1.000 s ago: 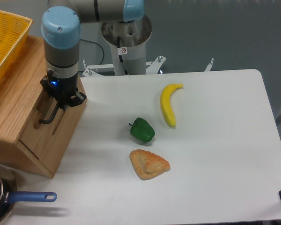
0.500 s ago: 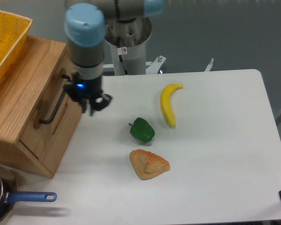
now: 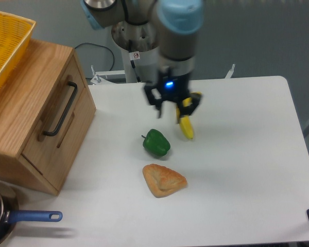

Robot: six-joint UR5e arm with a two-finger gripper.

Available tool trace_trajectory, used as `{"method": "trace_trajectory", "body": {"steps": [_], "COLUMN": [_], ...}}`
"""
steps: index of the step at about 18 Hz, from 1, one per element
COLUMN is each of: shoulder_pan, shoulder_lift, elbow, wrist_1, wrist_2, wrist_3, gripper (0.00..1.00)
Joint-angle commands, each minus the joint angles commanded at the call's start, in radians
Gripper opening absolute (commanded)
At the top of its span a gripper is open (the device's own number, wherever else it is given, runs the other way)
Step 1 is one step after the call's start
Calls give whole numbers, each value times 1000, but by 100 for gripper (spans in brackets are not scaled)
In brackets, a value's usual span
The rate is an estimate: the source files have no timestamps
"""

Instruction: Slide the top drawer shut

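Top drawer (image 3: pixel 59 114) sits flush in the cabinet (image 3: pixel 20 118) at table's left, apparently shut. Gripper (image 3: pixel 172 109) hangs well apart over the banana (image 3: pixel 186 128), jaws released, empty. Nothing left but parking the arm.

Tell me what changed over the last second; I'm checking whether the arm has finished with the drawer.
The gripper left the black handle of the top drawer and swung right across the table; it now hangs over the banana, holding nothing, jaws apparently open. The drawer front sits flush with the cabinet, as before. The green pepper, pastry, pan and yellow basket have not moved.
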Motion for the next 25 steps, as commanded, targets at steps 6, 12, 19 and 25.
{"method": "trace_trajectory", "body": {"steps": [6,12,19,25], "shoulder_pan": [117,195,246,289], "shoulder_lift": [-17,-72,-219,-276], "elbow": [0,-11,17,35], "wrist_1": [3,5,87,113], "wrist_2": [97,98,162,160], "wrist_3": [200,390,499,675], "gripper": [99,100,100,100]}}
